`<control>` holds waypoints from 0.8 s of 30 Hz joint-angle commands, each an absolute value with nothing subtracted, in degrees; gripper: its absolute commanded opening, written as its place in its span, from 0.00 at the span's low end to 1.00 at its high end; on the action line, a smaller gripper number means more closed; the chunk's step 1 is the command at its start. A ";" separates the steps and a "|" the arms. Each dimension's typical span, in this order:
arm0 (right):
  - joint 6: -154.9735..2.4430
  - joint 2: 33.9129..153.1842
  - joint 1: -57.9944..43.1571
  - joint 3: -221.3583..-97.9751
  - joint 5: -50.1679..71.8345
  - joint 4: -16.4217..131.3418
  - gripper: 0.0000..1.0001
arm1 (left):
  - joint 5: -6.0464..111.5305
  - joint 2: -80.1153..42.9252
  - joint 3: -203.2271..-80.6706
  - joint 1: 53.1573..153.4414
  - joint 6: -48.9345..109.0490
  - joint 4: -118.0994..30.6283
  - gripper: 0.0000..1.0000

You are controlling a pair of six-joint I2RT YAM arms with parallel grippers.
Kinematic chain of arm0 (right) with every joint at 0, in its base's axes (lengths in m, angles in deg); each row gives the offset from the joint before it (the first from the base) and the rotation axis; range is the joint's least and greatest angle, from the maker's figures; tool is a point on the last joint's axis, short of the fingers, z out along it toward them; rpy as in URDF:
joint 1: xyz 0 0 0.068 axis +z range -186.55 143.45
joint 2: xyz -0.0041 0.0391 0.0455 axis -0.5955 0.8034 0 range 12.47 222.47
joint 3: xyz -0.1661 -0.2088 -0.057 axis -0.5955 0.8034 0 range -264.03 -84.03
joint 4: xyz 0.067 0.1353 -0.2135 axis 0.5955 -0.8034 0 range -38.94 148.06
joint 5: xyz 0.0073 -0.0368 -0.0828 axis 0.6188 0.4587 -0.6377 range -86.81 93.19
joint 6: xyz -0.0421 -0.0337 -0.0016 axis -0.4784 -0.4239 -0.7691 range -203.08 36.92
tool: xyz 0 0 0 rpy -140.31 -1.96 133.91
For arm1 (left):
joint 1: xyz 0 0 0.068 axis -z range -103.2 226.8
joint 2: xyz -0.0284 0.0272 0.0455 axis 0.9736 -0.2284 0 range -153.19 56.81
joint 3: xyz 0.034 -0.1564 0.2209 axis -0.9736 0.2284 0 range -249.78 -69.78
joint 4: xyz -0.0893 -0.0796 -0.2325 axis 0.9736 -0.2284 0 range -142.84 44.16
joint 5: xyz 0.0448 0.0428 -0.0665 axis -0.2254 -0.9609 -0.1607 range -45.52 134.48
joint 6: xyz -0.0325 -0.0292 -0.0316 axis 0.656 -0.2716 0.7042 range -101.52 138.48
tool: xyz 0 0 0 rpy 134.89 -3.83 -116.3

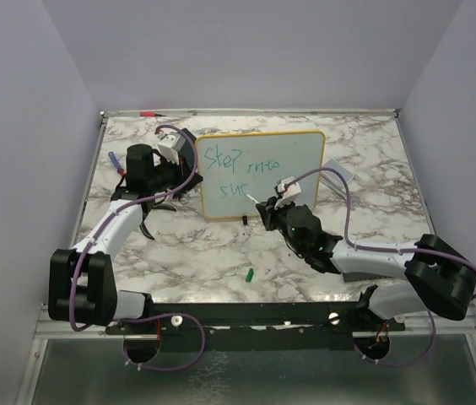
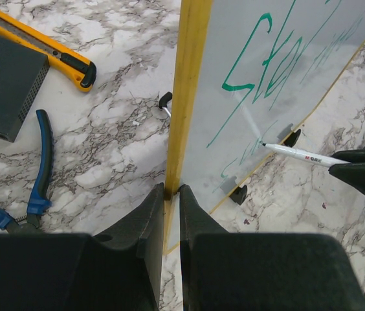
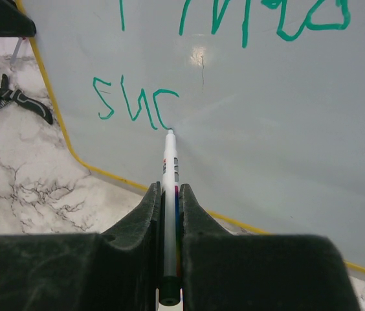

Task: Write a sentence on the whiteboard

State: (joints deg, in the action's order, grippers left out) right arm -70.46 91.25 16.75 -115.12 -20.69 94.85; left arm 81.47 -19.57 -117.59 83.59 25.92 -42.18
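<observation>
The whiteboard (image 1: 293,181) stands upright at the table's middle back, in a yellow-orange frame (image 2: 192,78) with black feet (image 2: 237,193). The sentence (image 1: 242,159) is in green: "Step into" on top, "suc" (image 3: 134,100) below. My left gripper (image 2: 171,189) is shut on the board's left frame edge (image 1: 194,169). My right gripper (image 3: 169,188) is shut on a white marker (image 3: 169,165). The marker's tip touches the board just right of the last green letter. From the left wrist, the marker (image 2: 299,153) reaches the board (image 2: 312,84) from the right.
Left of the board lie a yellow utility knife (image 2: 53,55), a flat black box (image 2: 4,81) and blue-handled pliers (image 2: 37,168). A green cap (image 1: 249,274) lies near the front. A red marker (image 1: 147,112) rests at the back edge. A white item (image 1: 339,171) sits behind the board's right side.
</observation>
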 commanded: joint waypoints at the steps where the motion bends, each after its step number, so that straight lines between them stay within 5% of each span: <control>1: -70.05 88.26 16.72 -113.80 -23.89 93.98 0.01 | 81.19 -17.64 -117.59 83.62 25.86 -40.79 0.00; 24: -73.84 86.08 15.67 -114.86 -28.41 95.78 0.01 | 81.34 -17.94 -117.59 83.67 25.92 -40.70 0.00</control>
